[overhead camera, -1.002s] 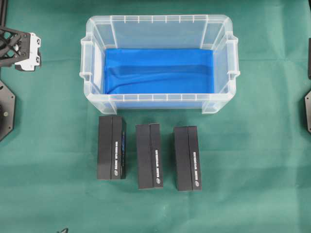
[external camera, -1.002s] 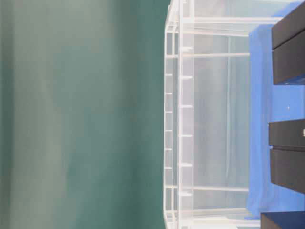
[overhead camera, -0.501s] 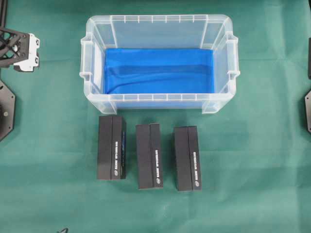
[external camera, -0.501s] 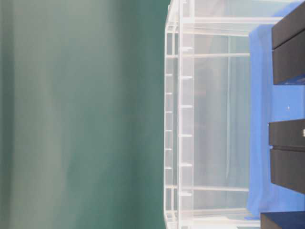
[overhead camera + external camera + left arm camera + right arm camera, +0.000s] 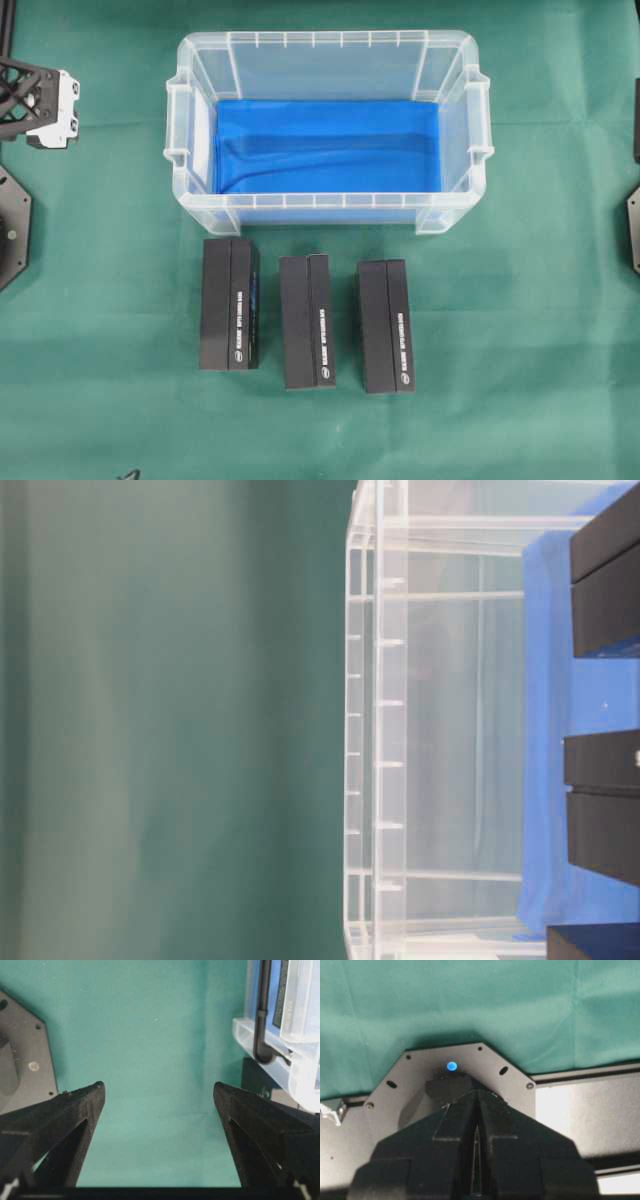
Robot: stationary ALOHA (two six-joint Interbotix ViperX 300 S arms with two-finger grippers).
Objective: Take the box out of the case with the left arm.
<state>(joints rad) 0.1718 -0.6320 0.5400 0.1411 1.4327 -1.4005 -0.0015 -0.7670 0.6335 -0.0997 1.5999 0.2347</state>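
Nothing has moved: left hand [image 5: 159,1094] still gapes wide over green tabletop [image 5: 110,330], left of the clear plastic case [image 5: 200,205]. Three black rectangular boxes [image 5: 307,321] lie outside, just before it, long axes pointing toward it. Right hand [image 5: 476,1110] is pressed together.

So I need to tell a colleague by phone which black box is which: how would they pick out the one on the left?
Start at the clear case with the blue lining on the green cloth. Three black boxes lie in a row in front of its long near wall, outside it. The left box sits nearest the left gripper; unlike the middle box and right box, it shows a faint blue streak along its right edge.
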